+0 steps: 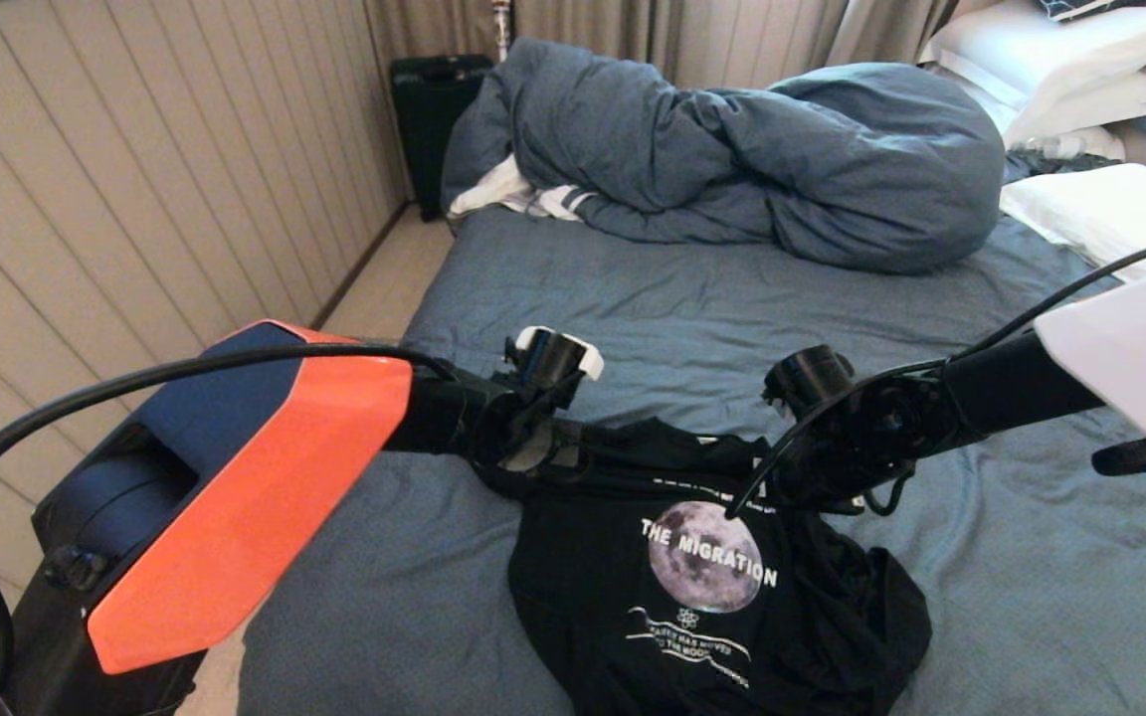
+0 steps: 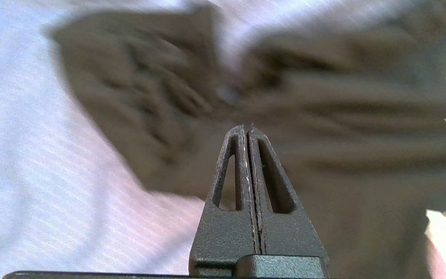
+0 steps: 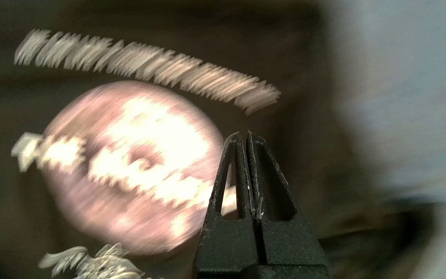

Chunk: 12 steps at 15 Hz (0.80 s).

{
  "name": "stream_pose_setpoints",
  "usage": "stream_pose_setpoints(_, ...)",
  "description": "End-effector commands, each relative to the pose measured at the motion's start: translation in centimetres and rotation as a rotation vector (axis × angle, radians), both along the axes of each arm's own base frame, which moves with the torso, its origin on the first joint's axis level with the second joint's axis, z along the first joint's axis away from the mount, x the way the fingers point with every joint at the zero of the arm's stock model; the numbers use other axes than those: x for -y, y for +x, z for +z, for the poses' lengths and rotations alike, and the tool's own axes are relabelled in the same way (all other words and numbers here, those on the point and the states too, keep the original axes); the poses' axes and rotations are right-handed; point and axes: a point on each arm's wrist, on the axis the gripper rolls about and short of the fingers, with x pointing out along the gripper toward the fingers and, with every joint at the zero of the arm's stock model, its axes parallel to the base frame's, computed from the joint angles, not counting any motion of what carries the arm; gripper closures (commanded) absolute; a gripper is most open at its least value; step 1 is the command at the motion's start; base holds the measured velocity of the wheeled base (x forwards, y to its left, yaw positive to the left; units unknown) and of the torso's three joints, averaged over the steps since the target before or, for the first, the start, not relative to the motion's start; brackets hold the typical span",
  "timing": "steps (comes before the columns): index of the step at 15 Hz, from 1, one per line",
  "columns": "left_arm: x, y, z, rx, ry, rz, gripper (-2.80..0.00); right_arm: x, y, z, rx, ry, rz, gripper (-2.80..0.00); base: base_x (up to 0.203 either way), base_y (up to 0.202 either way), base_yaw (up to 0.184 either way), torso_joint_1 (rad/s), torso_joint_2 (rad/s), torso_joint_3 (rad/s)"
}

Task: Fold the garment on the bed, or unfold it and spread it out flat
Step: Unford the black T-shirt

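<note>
Bed (image 1: 692, 318) — rumpled garment (image 1: 692, 597), closed pincers above

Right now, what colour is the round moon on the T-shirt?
Grey, on the black T-shirt; the head view shows it best.

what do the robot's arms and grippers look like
The left arm has an orange and navy shell with a black cable looping over it; the right arm has a white shell and thin black cables. Both wrists are black. Each gripper, left gripper and right gripper, has textured black, slotted, tapering fingers.

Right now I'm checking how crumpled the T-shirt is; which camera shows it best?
The head view: the T-shirt lies bunched on the bed, moon print readable. The right wrist view shows only the blurred print, the left wrist view only blurred folds.
</note>
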Motion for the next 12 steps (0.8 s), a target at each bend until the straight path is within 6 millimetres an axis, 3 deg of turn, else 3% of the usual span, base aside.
stream_pose_setpoints(1, 0.7, -1.1, -0.6, -0.015, 0.014, -0.022, 0.00, -1.8, -1.1, -0.6, -0.007, 0.001, 0.046, 0.00, 0.000, 0.000, 0.000, 0.000, 0.00, 0.000)
stream_pose_setpoints(4, 1.2, -1.5, -1.4, -0.022, 0.020, -0.036, 0.00, -2.3, -2.3, -3.3, -0.069, -0.043, 0.055, 0.00, 0.000, 0.000, 0.000, 0.000, 0.00, 0.000)
stream_pose_setpoints(7, 1.5, -2.2, -0.6, -0.018, 0.007, -0.044, 0.00, -1.7, -2.8, -6.4, -0.113, -0.078, 0.045, 0.00, 0.000, 0.000, 0.000, 0.000, 0.00, 0.000)
stream_pose_setpoints(12, 1.6, -3.7, 0.2, -0.022, -0.001, -0.061, 0.00, -0.7, -5.2, -7.8, -0.153, -0.193, -0.003, 0.00, 0.000, 0.000, 0.000, 0.000, 0.00, 0.000)
